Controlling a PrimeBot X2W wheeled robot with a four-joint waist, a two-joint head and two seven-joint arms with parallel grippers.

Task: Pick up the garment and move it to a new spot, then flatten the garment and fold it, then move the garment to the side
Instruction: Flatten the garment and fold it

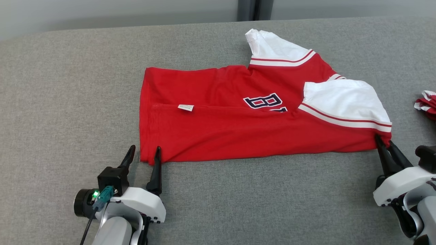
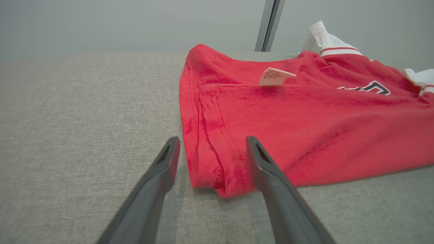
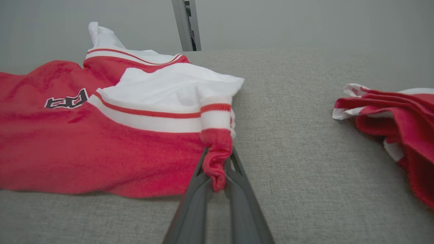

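Right gripper (image 1: 383, 141) pinches the red jersey (image 1: 238, 132) at a corner, left gripper (image 1: 144, 150) gapes astride its hem; a cut-off red-and-white garment (image 1: 427, 103) lies nearby.

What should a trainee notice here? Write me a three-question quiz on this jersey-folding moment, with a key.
1. True or false: the right gripper has its jaws shut on a corner of the red jersey.
2. The left gripper has its jaws: A) shut on the hem; B) open, either side of the hem corner; C) open over the white sleeve.
3. What lies on the grey surface to the right of the jersey?

Key: 1 true. 2 B. 3 a crumpled red-and-white garment.
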